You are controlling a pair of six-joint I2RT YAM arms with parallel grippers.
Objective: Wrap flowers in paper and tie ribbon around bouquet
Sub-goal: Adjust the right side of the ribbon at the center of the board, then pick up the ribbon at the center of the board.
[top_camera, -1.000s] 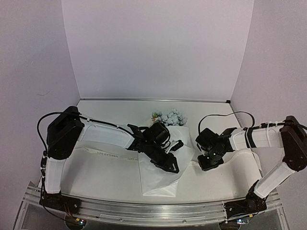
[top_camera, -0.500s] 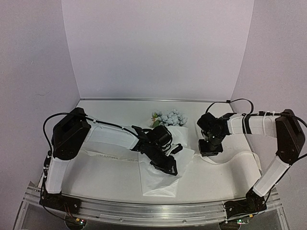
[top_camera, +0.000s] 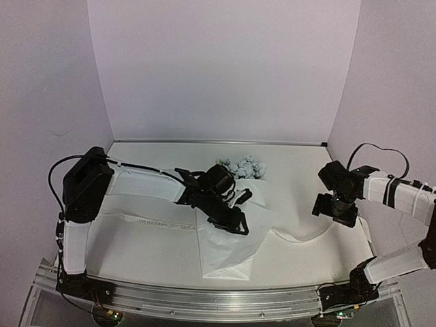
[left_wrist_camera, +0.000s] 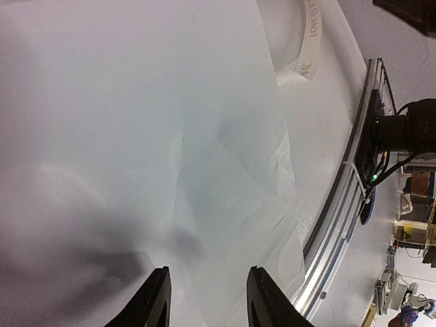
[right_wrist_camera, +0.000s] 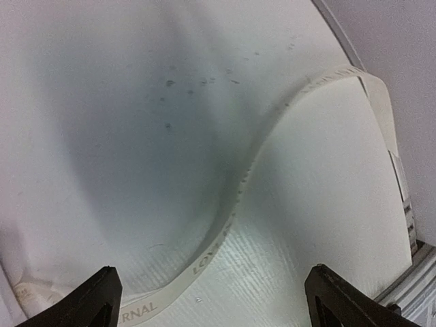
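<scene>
Ribbon (right_wrist_camera: 231, 218) slack beneath spread right claw (right_wrist_camera: 214, 293).

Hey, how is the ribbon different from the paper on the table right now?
The ribbon is a narrow strip, while the paper is a wide sheet. The ribbon carries printed lettering; the paper looks plain. The ribbon trails across the table from left to right, while the paper is folded around the flowers in the middle. Both are pale, thin and floppy.
</scene>
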